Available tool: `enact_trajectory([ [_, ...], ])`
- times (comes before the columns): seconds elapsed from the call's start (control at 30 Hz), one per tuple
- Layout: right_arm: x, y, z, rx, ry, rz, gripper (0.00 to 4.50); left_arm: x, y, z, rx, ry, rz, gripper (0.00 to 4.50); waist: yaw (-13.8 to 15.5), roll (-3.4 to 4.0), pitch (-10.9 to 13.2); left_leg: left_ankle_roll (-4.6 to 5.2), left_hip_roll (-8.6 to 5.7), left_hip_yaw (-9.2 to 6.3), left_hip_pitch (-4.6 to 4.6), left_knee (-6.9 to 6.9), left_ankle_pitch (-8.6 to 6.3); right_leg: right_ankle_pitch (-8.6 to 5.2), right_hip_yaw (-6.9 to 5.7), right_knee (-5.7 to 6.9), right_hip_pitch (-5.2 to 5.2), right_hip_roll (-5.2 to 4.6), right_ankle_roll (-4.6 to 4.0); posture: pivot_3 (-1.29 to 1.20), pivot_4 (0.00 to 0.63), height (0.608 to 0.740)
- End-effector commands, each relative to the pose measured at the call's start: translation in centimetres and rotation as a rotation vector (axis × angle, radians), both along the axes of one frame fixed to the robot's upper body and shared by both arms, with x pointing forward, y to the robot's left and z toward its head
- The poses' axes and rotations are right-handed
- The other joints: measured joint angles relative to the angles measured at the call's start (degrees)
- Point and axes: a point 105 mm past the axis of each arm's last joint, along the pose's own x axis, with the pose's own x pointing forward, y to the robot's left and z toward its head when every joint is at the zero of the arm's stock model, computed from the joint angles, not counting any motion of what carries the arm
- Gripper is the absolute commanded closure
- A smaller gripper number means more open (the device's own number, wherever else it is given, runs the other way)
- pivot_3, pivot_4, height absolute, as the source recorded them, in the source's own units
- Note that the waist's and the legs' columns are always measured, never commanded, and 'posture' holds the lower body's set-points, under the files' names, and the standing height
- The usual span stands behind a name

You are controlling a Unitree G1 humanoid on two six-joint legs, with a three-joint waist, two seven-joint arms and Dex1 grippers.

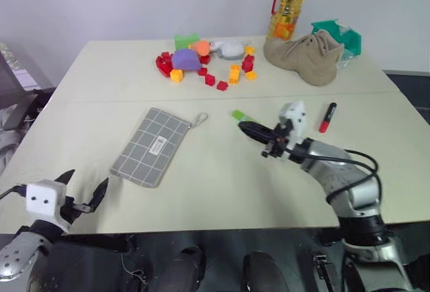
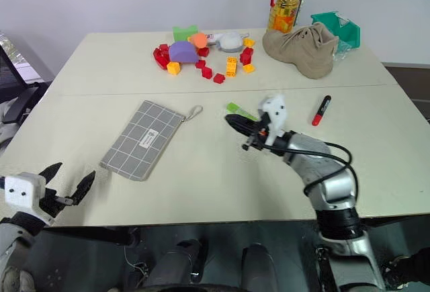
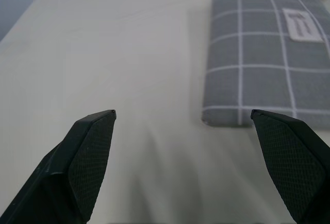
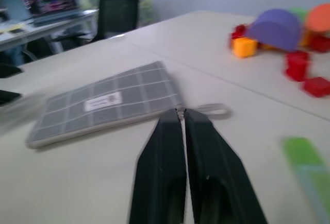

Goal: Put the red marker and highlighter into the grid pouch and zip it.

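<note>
The grey grid pouch [image 1: 151,146] lies flat in the middle of the table, its zipper loop [image 1: 199,119] pointing toward the blocks. The light-green highlighter [image 1: 241,116] lies to the pouch's right. My right gripper [image 1: 243,127] hovers just beside it, shut with nothing between its fingers, pointing toward the pouch. Further right lies the red marker [image 1: 328,117], apart from both grippers. At the table's near left corner my left gripper [image 1: 83,188] stands open and empty, facing the pouch's near end [image 3: 268,69].
At the far side lie several toy blocks [image 1: 201,60], a beige cap [image 1: 306,56], an oil bottle [image 1: 290,7] and a green bin [image 1: 341,35]. A seam [image 1: 134,99] crosses the tabletop behind the pouch.
</note>
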Motion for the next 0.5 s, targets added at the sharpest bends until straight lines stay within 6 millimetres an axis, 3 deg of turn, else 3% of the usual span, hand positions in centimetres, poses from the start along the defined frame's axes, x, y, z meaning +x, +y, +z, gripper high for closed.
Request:
enact_trajectory([
  [0.03,1.0,3.0,-0.6,-0.066,-0.039,0.008,4.46,-0.1,-1.9,1.1,0.195,-0.026,-0.140,0.00,-0.21,0.00,0.00,0.00,0.00,0.00,0.00,0.00,0.00,0.00,0.00,0.00,-0.01,0.01,0.00,0.00,0.150,0.740],
  [0.2,2.4,8.4,-1.9,-0.130,-0.010,0.024,4.46,0.1,-3.8,1.1,0.316,-0.041,-0.250,0.00,-0.46,0.05,0.01,-0.04,0.00,0.00,0.04,-0.15,0.02,0.08,0.01,0.01,-0.08,0.08,0.12,0.00,0.150,0.740],
  [0.37,2.0,15.0,-2.9,-0.218,0.028,0.115,4.46,-0.1,-4.4,0.7,0.353,-0.010,-0.305,0.00,-0.91,0.05,0.01,-0.16,0.10,-0.01,0.06,-0.34,0.10,0.11,0.18,0.12,-0.25,0.42,0.12,0.00,0.150,0.740],
  [0.5,2.0,18.0,-4.4,-0.275,0.094,0.134,4.46,-0.5,-4.0,0.5,0.376,0.019,-0.316,0.00,-0.80,0.05,0.01,-0.40,0.22,-0.01,0.24,-0.77,0.25,0.13,0.36,0.18,-0.36,0.57,0.06,0.00,0.150,0.740],
])
